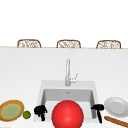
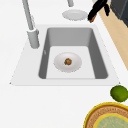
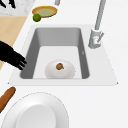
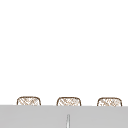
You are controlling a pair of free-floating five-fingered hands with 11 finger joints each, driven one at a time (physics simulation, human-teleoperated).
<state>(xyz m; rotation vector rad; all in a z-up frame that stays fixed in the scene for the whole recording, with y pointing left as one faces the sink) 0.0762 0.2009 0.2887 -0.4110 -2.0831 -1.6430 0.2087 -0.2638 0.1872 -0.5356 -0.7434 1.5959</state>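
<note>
Here the right hand [image 1: 98, 108] hangs over the front right corner of the sink [image 1: 41, 93], its fingers loosely bent and pointing down, with nothing in its grasp; in the right side view the same hand [image 3: 13, 58] reaches in from the left edge, its fingertips just above the sink's near rim. Just beside it on the surface [image 1: 22, 70] lies a white plate [image 1: 116, 106], and in front of that plate a brown rolling pin [image 1: 116, 121] lies at a slant. The left hand [image 1: 40, 110] hovers over the front left corner of the sink, fingers curled somewhat and empty as far as I can tell. Near it, to its left, sits a green lime [image 1: 26, 114], and just beyond the lime a round yellow-rimmed woven plate [image 1: 11, 110]. Between the two hands in the front view a big red ball [image 1: 67, 114] covers the front part of the basin. Inside the basin, seen from the sides, a white dish [image 2: 67, 62] lies over the floor of the sink with a small brown lump [image 2: 68, 61] at its middle. The grey faucet [image 1: 68, 72] stands upright behind the basin. Far back, three wicker chair backs [image 1: 68, 44] rise above the far edge of the surface
</note>
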